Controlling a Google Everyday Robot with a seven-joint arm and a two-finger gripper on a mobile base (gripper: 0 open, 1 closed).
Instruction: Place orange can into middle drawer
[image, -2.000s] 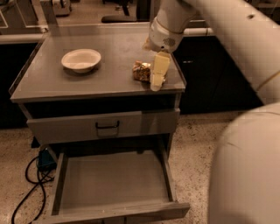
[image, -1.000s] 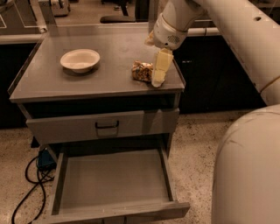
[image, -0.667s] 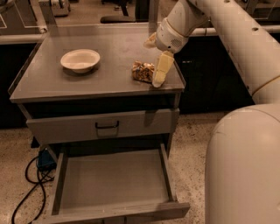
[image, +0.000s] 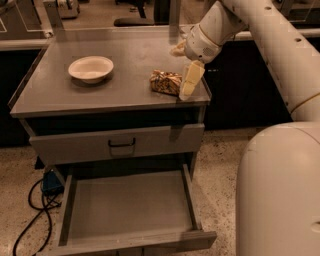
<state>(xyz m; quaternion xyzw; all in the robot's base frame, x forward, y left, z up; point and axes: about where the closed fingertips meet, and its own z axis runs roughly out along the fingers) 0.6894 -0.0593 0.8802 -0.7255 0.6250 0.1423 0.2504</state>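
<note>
The gripper (image: 188, 82) hangs over the right front corner of the cabinet top (image: 125, 57), just beside the orange can (image: 165, 82); spread or clamped, I cannot tell. The can lies on that top, with a white bowl (image: 91, 68) well to its left. Below, the middle drawer (image: 125, 210) stands pulled out under a handled drawer front (image: 80, 145).

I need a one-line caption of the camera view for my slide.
Gripper beside the orange can on the cabinet top; white bowl nearby; middle drawer open below.

The gripper (image: 188, 81), at the cabinet top (image: 125, 65) edge, covers the orange can (image: 164, 82) at one end. The middle drawer (image: 130, 207) — front cropped below.
</note>
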